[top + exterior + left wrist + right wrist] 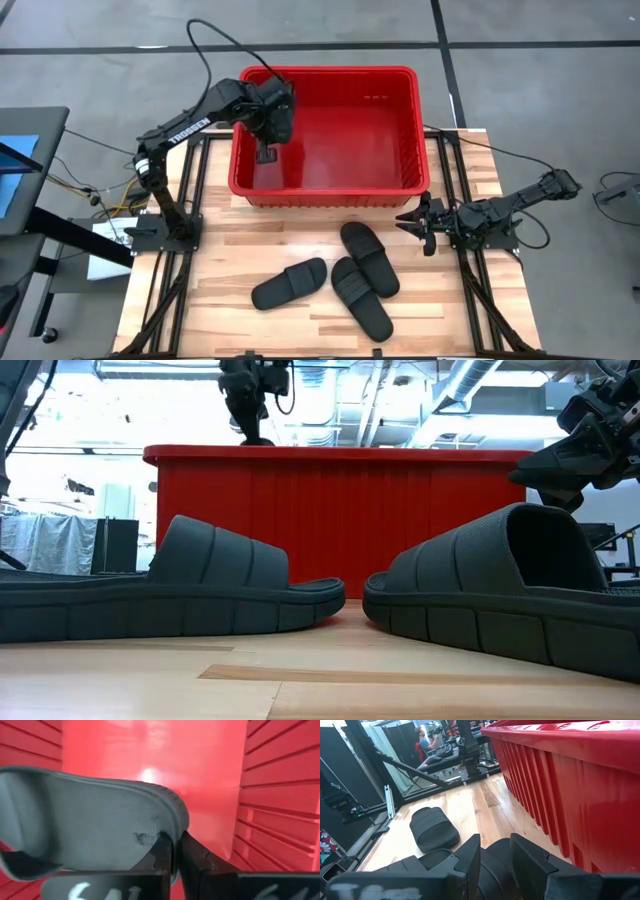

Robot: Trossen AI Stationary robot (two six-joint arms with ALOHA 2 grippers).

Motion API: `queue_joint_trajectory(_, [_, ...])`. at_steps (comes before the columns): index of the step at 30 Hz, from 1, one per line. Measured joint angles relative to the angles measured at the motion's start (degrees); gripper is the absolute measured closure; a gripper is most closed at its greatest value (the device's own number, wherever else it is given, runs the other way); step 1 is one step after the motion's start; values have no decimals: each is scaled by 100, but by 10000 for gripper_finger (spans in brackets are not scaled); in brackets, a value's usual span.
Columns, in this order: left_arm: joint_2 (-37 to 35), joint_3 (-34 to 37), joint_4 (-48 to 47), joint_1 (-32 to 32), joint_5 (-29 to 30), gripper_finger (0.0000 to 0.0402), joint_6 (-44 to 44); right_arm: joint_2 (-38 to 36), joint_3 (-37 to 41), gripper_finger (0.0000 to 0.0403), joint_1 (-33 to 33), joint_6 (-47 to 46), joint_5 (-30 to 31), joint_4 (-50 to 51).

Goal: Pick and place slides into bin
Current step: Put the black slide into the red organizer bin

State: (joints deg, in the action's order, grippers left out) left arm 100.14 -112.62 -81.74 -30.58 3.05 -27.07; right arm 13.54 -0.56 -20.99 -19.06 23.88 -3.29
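The left gripper (pixel 266 152) is hanging above the bin (pixel 330 190), near its left wall, and its fingers are closed tight on the edge of one slide (pixel 95 827). Below and to the right of it the red floor of the bin is lying bare. The right gripper (pixel 412 220) is waiting half open, holding nothing, just outside the bin's front right corner. Three slides (pixel 365 258) are lying on the table (pixel 220 330) beside it, clear of the bin's front wall.

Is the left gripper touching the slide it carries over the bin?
Touching. The left wrist view shows the left gripper shut on the edge of the slide, its fingers pinching the sole above the bin floor.
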Motion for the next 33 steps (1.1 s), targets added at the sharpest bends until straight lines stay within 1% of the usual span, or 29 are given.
queue_joint_trajectory(4, [-39, 505, 137, -60, -101, 401, 19, -1, 0, 305, 0, 0, 0, 1])
queue_joint_trajectory(7, [-33, 866, 431, -51, -143, 401, -69, -1, 0, 305, 0, -1, 0, 0])
queue_joint_trajectory(14, [-37, 1460, 940, -186, -367, 401, -201, -2, 0, 305, 0, 0, 0, 0])
queue_joint_trajectory(19, [-41, 1852, 1228, -346, -389, 401, -304, 0, 0, 305, 0, 1, 0, 2])
queue_joint_trajectory(25, [-33, 2267, 1712, -469, -409, 401, -392, -1, 0, 305, 0, -1, 0, 1])
queue_joint_trajectory(33, [-37, 2502, 1894, -536, -426, 401, -535, -2, 0, 305, 0, -1, 0, 1])
